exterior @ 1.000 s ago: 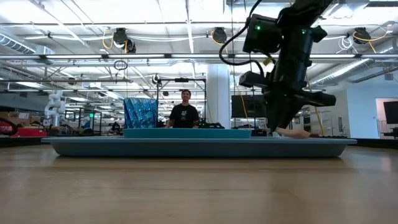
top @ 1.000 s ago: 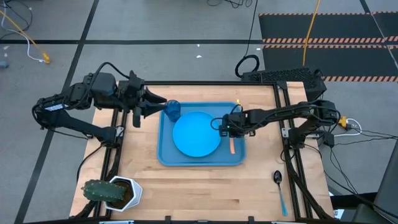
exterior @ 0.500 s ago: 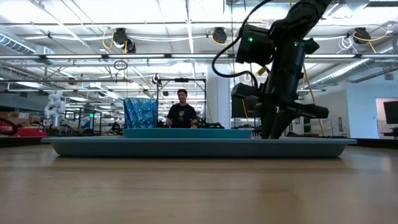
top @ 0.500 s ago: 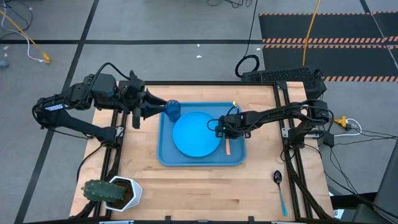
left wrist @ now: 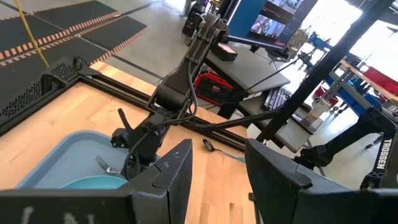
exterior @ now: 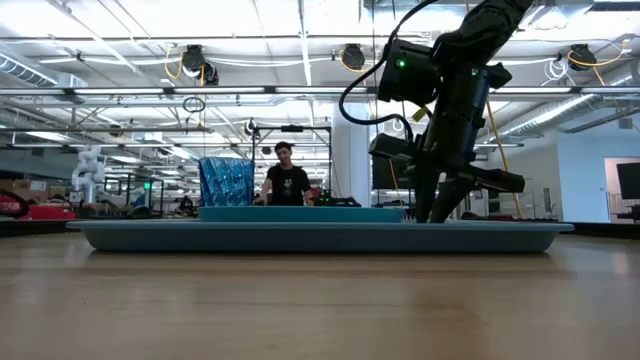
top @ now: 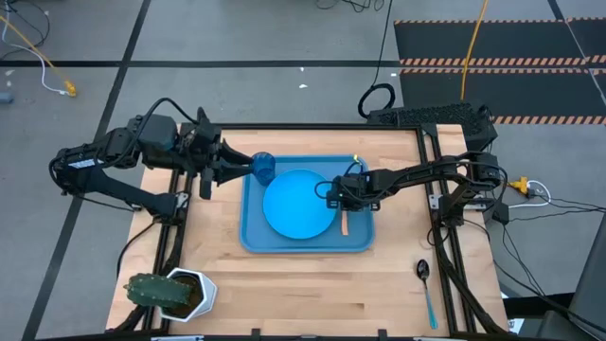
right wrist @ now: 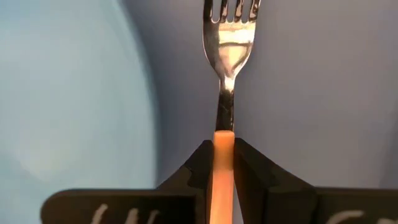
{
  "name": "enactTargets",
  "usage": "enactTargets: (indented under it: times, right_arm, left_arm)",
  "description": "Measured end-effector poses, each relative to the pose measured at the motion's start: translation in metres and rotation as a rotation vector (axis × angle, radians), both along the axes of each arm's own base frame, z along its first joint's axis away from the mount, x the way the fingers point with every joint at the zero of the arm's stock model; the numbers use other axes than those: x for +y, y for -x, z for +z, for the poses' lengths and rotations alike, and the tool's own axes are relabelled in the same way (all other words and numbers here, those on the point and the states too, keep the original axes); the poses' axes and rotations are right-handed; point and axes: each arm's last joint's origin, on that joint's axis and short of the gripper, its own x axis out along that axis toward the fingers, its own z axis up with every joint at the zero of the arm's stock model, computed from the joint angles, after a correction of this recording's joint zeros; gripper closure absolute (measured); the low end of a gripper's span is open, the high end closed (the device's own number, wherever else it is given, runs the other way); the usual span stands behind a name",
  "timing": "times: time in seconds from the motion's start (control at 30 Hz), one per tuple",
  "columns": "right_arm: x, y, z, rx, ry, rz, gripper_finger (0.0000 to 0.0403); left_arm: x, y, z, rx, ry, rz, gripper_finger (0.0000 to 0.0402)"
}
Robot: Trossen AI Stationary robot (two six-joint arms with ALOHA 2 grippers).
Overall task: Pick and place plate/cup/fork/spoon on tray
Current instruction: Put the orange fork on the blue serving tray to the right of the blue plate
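Observation:
The blue tray (top: 308, 248) lies mid-table with the round blue plate (top: 298, 204) flat in it. The dark-blue cup (top: 262, 168) stands upright at the tray's far left corner and also shows in the low view (exterior: 226, 182). My left gripper (top: 239, 163) is open just left of the cup, and its spread fingers show in the left wrist view (left wrist: 217, 180). My right gripper (top: 344, 197) is shut on the orange-handled fork (right wrist: 229, 43) low over the tray, right of the plate. The spoon (top: 424, 284) lies on the table at the near right. My right gripper pinches the fork's orange handle (right wrist: 222, 140) between its two fingers, close to where the handle joins the metal neck. The fingers come from above, pointing down. The fork lies about level, low over the tray floor, its handle end (top: 345, 227) toward the table's near edge. I cannot tell whether it touches the tray.
A potted plant (top: 170, 294) stands at the table's near left corner. Dark frame rails run along the table's left and right sides. Bare wood lies between the tray and the near edge. A person stands in the room beyond the table (exterior: 285, 180).
My right gripper has moved a little toward the table's left edge with the fork, closer to the plate's rim, and stays low over the tray. The fork's orange handle has shifted left with it.

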Motion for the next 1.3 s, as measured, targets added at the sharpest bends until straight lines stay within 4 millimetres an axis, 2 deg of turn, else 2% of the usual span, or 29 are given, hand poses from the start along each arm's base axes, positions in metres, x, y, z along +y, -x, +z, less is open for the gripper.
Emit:
enactTargets:
  times: [0.73,1.3]
  right_arm:
    - [0.0006,0.0002,-0.0001,0.005,0.017,0.053,0.0300]
    - [0.0010,0.0024,-0.0007,0.030,0.035,0.124,0.0296]
  left_arm:
    - [-0.0002,0.0000,0.0000,0.000,0.002,-0.007,0.0252]
    - [-0.0001,0.0000,0.0001,-0.001,0.001,-0.006,0.0252]
